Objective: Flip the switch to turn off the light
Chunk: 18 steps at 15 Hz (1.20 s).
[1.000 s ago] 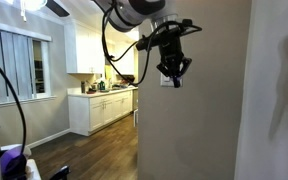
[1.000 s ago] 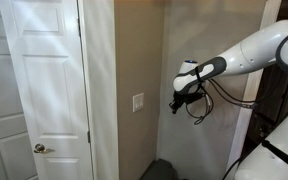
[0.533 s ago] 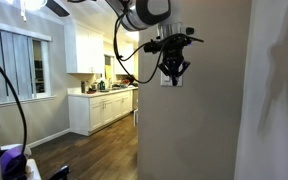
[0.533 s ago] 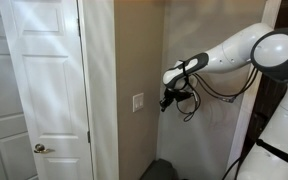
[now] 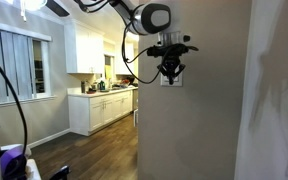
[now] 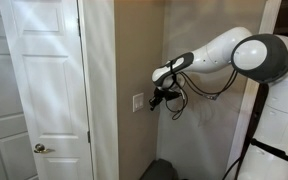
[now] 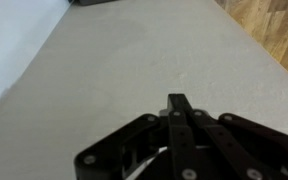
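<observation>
The end effector (image 6: 153,102), pressed together, hovers just right of the white switch (image 6: 138,101) on the beige wall (image 6: 139,50), apparently not touching it, so the flip looks not yet done.

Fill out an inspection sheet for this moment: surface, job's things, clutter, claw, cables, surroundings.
Surface: plain beige wall, unmarked in the wrist view.
Job's things: small white rectangular switch plate on the wall near the door frame; toggle position too small to tell.
Clutter: small items on the kitchen counter, a purple object, a dark object below the switch.
Claw: black claw level with the plate, fingers shut in the wrist view; contact cannot be told.
Cables: black cables loop off the arm.
Surroundings: white panelled door, white kitchen cabinets, dark wood floor.
</observation>
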### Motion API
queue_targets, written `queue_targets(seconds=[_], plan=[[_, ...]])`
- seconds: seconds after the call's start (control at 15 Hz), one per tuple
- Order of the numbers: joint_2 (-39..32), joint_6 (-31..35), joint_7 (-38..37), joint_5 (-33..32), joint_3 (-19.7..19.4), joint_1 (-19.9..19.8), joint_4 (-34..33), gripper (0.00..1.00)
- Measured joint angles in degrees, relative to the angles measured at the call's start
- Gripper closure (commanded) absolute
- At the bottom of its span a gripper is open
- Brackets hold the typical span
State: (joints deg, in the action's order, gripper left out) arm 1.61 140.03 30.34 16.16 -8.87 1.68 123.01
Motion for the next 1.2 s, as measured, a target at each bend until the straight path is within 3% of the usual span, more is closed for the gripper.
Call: queue_targets(seconds=[0.6,1.2], plan=[[-7.74,0.14,0.00,0.45,3.87,-2.33,-8.61,1.00],[-9.52,0.53,0.00,9.87,6.86,-5.29,-11.89,1.00]])
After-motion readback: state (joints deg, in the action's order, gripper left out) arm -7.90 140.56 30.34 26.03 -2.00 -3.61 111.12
